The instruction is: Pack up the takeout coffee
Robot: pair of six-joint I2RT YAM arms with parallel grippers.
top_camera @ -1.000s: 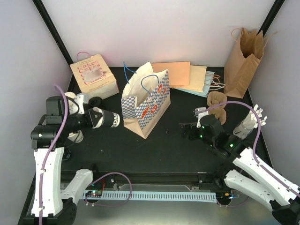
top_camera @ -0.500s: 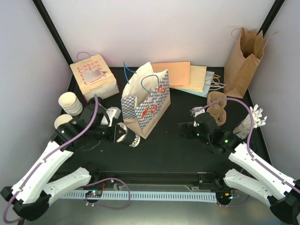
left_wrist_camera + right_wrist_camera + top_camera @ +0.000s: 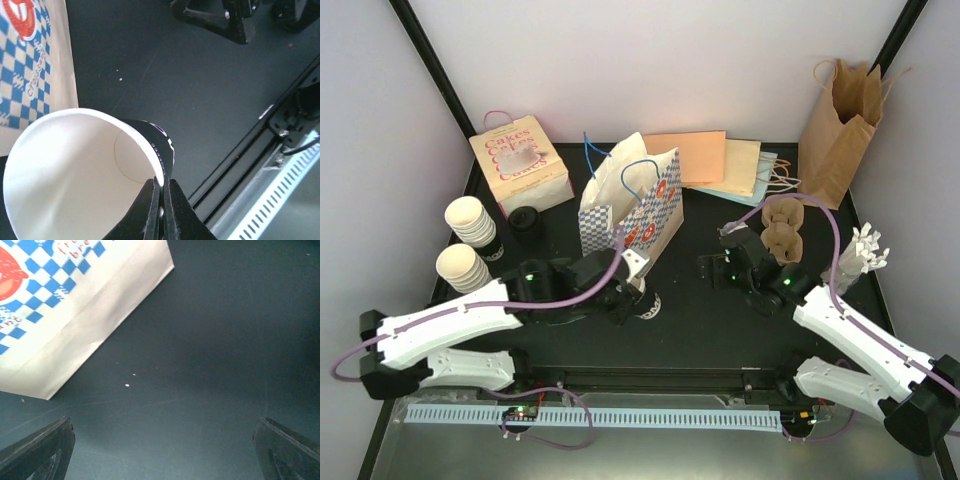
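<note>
The cup [image 3: 75,175] runs off the lower and left picture edges in the left wrist view, and its dark outer print shows only as an unreadable sliver. From above it is mostly hidden behind the left arm [image 3: 560,285]. The bag [image 3: 75,305] is cut off in both wrist views. Only the tips of the right jaws show. The lettering on the box [image 3: 520,160] is blurred in the middle.

Checkered bag [image 3: 75,300], red print maybe logo, on dark table [image 3: 225,340]; claw [image 3: 162,435] spread.

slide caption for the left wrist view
The left jaws pinch the rim of a paper cup beside a blue-checked bag on a black table.
</note>
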